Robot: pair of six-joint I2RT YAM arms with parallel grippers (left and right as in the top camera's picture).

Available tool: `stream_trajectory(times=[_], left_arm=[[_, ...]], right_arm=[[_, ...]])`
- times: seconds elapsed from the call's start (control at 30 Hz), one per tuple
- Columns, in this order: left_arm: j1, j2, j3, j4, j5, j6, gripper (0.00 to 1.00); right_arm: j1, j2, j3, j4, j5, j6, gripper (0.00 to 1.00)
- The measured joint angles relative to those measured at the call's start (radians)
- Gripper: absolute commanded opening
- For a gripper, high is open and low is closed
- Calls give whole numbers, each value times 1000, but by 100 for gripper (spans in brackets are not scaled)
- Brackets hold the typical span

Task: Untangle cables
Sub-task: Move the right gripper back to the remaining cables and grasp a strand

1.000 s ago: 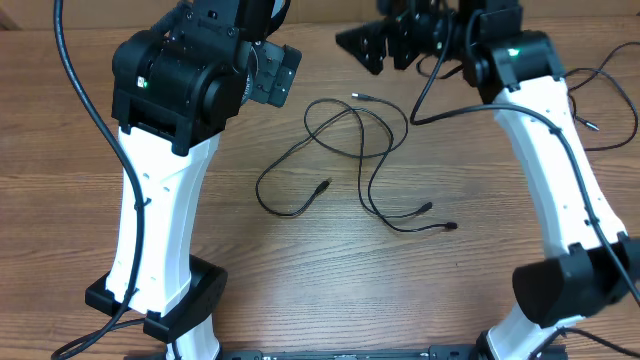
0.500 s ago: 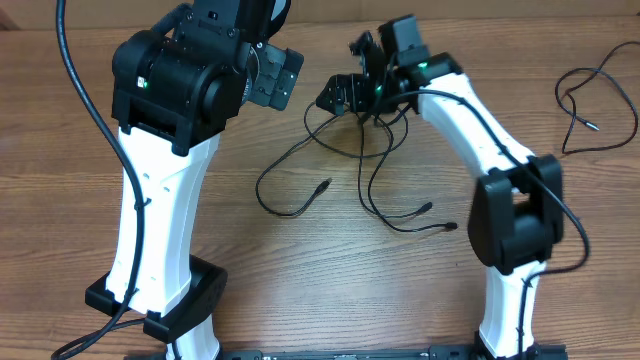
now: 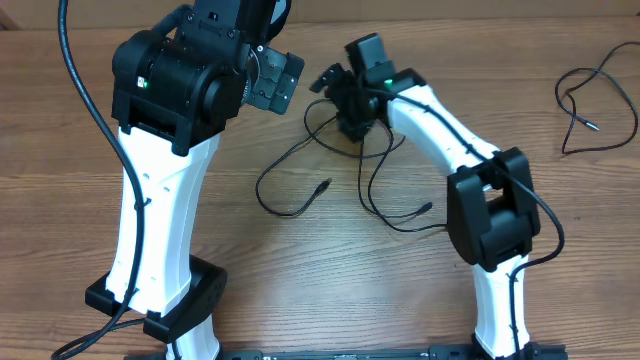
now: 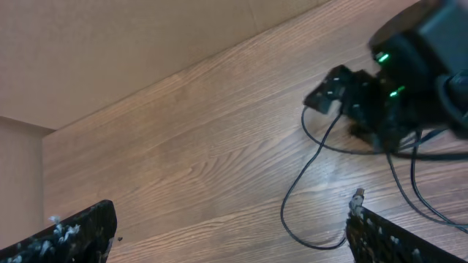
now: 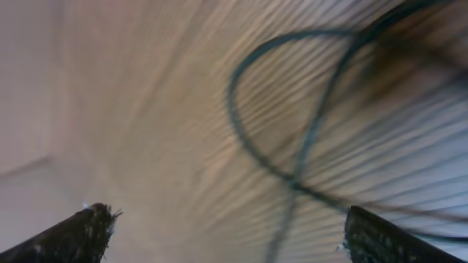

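Two cables (image 3: 290, 150) cross toward twelve o'clock on the bench (image 3: 300, 280). The right fingers (image 5: 73, 235), spread over one loop (image 5: 232, 109), should pinch a single strand; the left fingers (image 4: 66, 239) are spread too.

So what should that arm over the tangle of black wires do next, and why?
Probably lower the right pincer a little and close it on the cable loop. It stands wide open with the crossed strands lying right between its tips, and it grips nothing yet. The wrist view is blurred, but the pincer is still a little way above the wood.
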Motion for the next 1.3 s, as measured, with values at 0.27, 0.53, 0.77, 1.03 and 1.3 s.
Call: stream_trajectory(times=[0.27,0.53,0.77,1.03,1.3], left_arm=[[0,0,0,-1,35,0,100],[0,0,0,-1,64,0,100],[0,0,0,-1,90,0,100],[0,0,0,-2,98,0,100],[0,0,0,-2,98,0,100]], right_arm=[[106,2,0,2,128,189,93],[121,27,0,-43,147,337,90],[120,90,-1,-64,116,376,75],[120,118,-1,-89,97,372,4],[122,120,-1,-88,89,323,4]])
